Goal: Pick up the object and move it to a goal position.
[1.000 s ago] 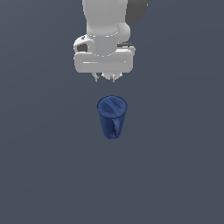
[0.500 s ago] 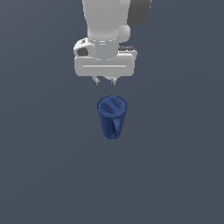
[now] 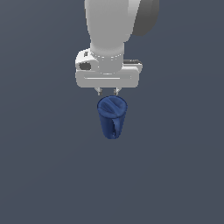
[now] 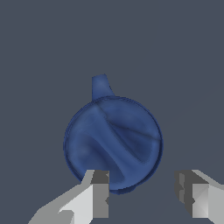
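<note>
While above cup [image 3: 112, 117], tool [image 3: 107, 92] (spread).

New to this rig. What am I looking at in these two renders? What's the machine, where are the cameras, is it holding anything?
These are simulator renders of one white robot arm with a two-finger gripper. The exterior view comes from a camera off the arm, looking at the scene. The wrist view comes from a camera on the wrist looking down past the two grey fingers. On the plain dark grey surface stands one thing: a dark blue, matte, tapered cup-like cylinder, wider ridged end up, with a handle on its side. Nothing is held. The fingers are apart and hang just above the cup's rim, not around it.
</note>
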You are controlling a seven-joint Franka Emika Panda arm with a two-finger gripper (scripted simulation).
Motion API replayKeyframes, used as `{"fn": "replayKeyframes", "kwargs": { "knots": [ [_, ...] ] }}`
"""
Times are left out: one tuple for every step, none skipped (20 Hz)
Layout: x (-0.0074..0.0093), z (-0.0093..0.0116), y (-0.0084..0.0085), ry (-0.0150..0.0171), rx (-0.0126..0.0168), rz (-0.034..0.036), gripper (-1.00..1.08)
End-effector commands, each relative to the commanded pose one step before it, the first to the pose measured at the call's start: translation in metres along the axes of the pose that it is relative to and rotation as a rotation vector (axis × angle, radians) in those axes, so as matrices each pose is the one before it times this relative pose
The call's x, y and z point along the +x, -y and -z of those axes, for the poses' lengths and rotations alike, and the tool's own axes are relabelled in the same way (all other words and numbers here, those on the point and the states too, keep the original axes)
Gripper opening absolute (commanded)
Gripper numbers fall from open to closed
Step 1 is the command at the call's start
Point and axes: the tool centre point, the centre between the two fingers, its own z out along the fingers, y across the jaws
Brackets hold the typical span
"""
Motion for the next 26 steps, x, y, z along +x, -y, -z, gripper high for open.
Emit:
{"fn": "replayKeyframes", "kwargs": {
  "knots": [
    [0.01291, -0.00495, 0.00346, 0.01978, -0.00696, -0.00263, 0.28],
    [0.00508, -0.00209, 0.00144, 0.00781, -0.00288, -0.00114, 0.28],
    [0.00499, -0.00214, 0.00147, 0.00773, -0.00292, -0.00117, 0.28],
    [0.00493, -0.00222, 0.00151, 0.00771, -0.00297, -0.00120, 0.28],
    [0.00487, -0.00231, 0.00155, 0.00771, -0.00303, -0.00124, 0.28],
    [0.00479, -0.00238, 0.00159, 0.00766, -0.00307, -0.00127, 0.28],
    [0.00473, -0.00247, 0.00162, 0.00766, -0.00313, -0.00131, 0.28],
    [0.00466, -0.00255, 0.00166, 0.00763, -0.00317, -0.00134, 0.28],
    [0.00459, -0.00262, 0.00170, 0.00760, -0.00322, -0.00138, 0.28],
    [0.00451, -0.00270, 0.00173, 0.00758, -0.00327, -0.00142, 0.28],
    [0.00445, -0.00279, 0.00177, 0.00758, -0.00332, -0.00146, 0.28],
    [0.00436, -0.00285, 0.00180, 0.00752, -0.00336, -0.00150, 0.28],
    [0.00429, -0.00294, 0.00184, 0.00752, -0.00341, -0.00154, 0.28],
    [0.00420, -0.00300, 0.00187, 0.00747, -0.00345, -0.00157, 0.28],
    [0.00414, -0.00310, 0.00191, 0.00749, -0.00351, -0.00163, 0.28],
    [0.00400, -0.00312, 0.00192, 0.00736, -0.00351, -0.00164, 0.28],
    [0.00373, -0.00303, 0.00185, 0.00697, -0.00337, -0.00160, 0.28],
    [0.00346, -0.00294, 0.00178, 0.00659, -0.00323, -0.00155, 0.28],
    [0.00320, -0.00282, 0.00170, 0.00619, -0.00308, -0.00150, 0.28],
    [0.00296, -0.00270, 0.00162, 0.00581, -0.00292, -0.00144, 0.28],
    [0.00271, -0.00256, 0.00153, 0.00540, -0.00275, -0.00136, 0.28],
    [0.00249, -0.00243, 0.00144, 0.00505, -0.00259, -0.00130, 0.28],
    [0.00225, -0.00226, 0.00134, 0.00463, -0.00240, -0.00121, 0.28],
    [0.00204, -0.00211, 0.00125, 0.00425, -0.00222, -0.00113, 0.28],
    [0.00185, -0.00196, 0.00115, 0.00390, -0.00205, -0.00105, 0.28],
    [0.00162, -0.00175, 0.00104, 0.00346, -0.00183, -0.00095, 0.28]
  ]
}}
